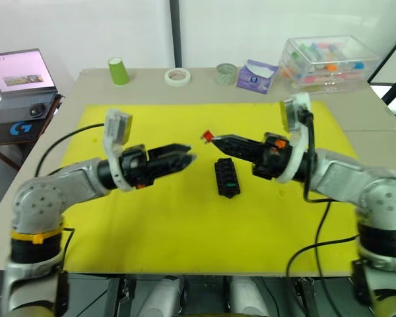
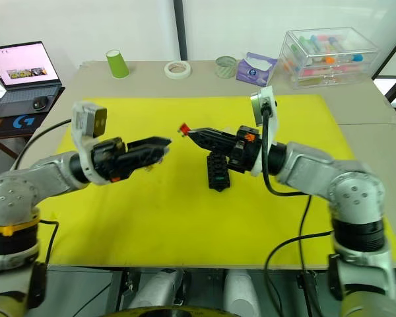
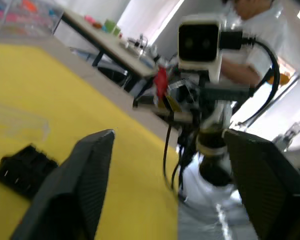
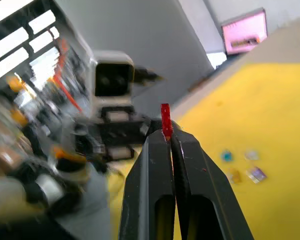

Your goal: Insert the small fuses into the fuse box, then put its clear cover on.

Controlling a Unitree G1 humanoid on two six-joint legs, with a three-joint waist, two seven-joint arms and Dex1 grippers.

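Pincers face each other above the yellow mat (image 1: 185, 218), tips near but apart. The right pincer (image 1: 219, 139) is closed on a red fuse (image 1: 207, 135), which sticks out past the fingertips, raised off the mat. In the right wrist view the red fuse (image 4: 165, 119) stands up from between the pressed-together fingers (image 4: 155, 165). The left pincer (image 1: 185, 155) hovers with nothing in it; its wrist view shows the two fingers (image 3: 85, 175) spread wide.

The fuse box (image 1: 226, 177) lies on the mat, just below and between the two pincers, with a teal fuse (image 1: 231, 185) seated in a slot near its near end. The clear cover (image 3: 17, 122) lies flat on the mat just beside the box. Loose fuses (image 4: 242, 165) lie scattered on the left half of the mat.

At the worktop's far edge stand a green cup (image 1: 118, 70), a tape roll (image 1: 177, 76) and a clear storage box (image 1: 327, 61).
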